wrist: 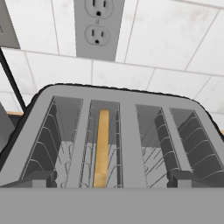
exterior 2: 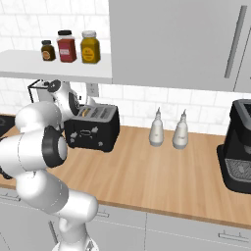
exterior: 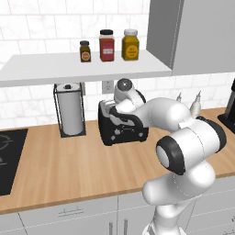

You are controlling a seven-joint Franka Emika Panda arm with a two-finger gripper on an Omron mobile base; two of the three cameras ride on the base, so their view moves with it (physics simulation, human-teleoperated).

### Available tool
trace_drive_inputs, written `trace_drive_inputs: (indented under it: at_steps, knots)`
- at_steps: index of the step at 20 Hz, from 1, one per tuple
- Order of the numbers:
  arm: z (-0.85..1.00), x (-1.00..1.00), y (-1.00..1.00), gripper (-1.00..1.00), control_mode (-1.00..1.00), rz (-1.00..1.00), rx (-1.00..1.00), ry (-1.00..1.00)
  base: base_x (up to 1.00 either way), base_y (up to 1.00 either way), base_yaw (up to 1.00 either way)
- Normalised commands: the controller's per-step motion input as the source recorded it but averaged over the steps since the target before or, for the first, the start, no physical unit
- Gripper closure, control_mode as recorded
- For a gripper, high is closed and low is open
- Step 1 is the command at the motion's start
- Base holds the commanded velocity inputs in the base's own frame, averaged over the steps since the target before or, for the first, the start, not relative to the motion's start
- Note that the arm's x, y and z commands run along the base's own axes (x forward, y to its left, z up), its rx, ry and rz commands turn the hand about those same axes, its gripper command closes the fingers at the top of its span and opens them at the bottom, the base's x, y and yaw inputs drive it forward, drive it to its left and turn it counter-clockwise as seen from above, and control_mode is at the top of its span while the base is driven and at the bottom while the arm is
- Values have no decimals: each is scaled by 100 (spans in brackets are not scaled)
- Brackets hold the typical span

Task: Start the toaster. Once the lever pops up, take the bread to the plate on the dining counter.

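Hovering w/ claw (wrist: 112, 179) spread wide right over the toaster (wrist: 118, 135), bread (wrist: 102, 146) sitting on edge in the 2nd slot from left, so prob. still the start step — next needs reaching the lever.

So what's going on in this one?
A white robot arm is reaching over the black toaster on the wood counter by the tiled wall. Its gripper hangs open just above the slots, holding nothing. The bread sits edge-up in the second slot from the left in the hand view. Whether the lever is down cannot be told.
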Motion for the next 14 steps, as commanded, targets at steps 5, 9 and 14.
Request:
trace_drive_inputs:
  at_steps: [5, 9, 14]
  knots:
    - [0, 0, 0, -100, -100, 0, 0, 0, 0, 0, 0]
    - [0, 0, 0, -100, -100, 0, 0, 0, 0, 0, 0]
    - [0, 0, 0, -100, -100, 0, 0, 0, 0, 0, 0]
